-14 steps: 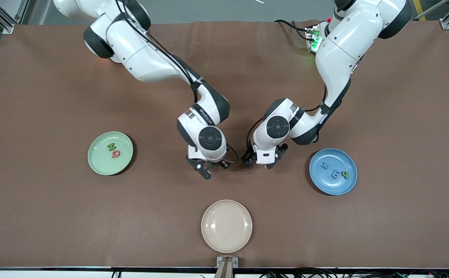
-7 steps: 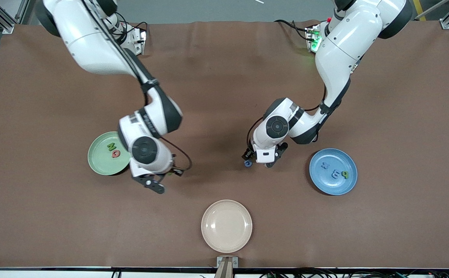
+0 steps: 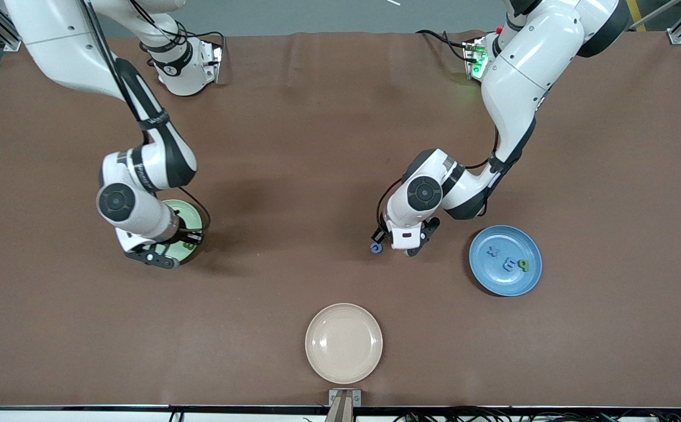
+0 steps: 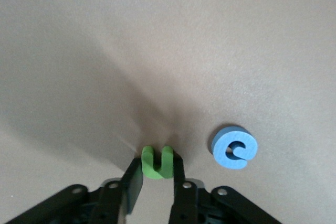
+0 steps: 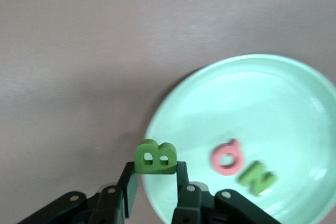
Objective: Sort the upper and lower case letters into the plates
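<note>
Five letters look sorted already, going by what's in the plates. The mint green plate [image 5: 247, 129] holds a pink-red Q [image 5: 227, 157] and a green N [image 5: 256, 177], and the blue plate [image 3: 505, 260] has three pieces in it, though in the front view they're too small for me to read for sure.

Right gripper [image 5: 155, 182] is clamped on a green B [image 5: 155, 158] and hangs over the edge of the mint plate, so that one's my guess for the next drop. It's a capital like the two already there.

Left gripper [image 4: 157, 179] is down at the surface [image 3: 293, 146] in the middle, pinched together on a small green u-shaped letter [image 4: 157, 161]. Whether it's a u or an n depends on which way up you read it. Just beside it lies a blue lowercase e [image 4: 234, 147], not held by anything, sitting on the bare surface between the two plates. So I count three still to go: B, the green one, the e.

Cream-beige plate [image 3: 344, 343] nearest the front camera has nothing in it.

Hard bits: the right arm's wrist covers most of the mint plate in the front view, so Q and N only show from the right wrist view. Also can't tell if the green u is lifted yet or still touching the surface.
</note>
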Robot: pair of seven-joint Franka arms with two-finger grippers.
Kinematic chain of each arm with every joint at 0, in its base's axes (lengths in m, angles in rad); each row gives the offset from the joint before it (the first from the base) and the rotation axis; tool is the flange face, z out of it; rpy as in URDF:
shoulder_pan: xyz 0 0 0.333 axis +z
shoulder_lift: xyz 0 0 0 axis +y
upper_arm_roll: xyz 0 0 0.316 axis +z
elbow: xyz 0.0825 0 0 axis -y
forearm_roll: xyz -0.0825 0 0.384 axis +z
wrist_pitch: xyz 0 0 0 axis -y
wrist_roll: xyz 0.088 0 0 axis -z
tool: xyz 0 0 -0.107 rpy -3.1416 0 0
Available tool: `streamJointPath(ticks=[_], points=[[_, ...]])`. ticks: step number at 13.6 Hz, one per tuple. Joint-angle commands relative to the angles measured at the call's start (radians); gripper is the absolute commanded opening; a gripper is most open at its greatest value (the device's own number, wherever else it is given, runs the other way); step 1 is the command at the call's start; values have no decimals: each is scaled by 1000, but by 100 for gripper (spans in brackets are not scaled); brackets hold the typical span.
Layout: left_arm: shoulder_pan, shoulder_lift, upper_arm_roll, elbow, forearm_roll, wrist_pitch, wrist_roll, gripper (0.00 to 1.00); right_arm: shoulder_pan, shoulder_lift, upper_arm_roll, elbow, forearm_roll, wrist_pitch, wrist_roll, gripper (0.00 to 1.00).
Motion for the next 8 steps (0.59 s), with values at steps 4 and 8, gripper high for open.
streamJointPath(ticks=[4,8], points=[[85,-136,15,19,5,-164,93,0,-121,-65,20,-117,-16,19,-130,1],[239,-204,15,16,7,-297,351,1,-159,-48,19,-89,-19,37,-169,18]])
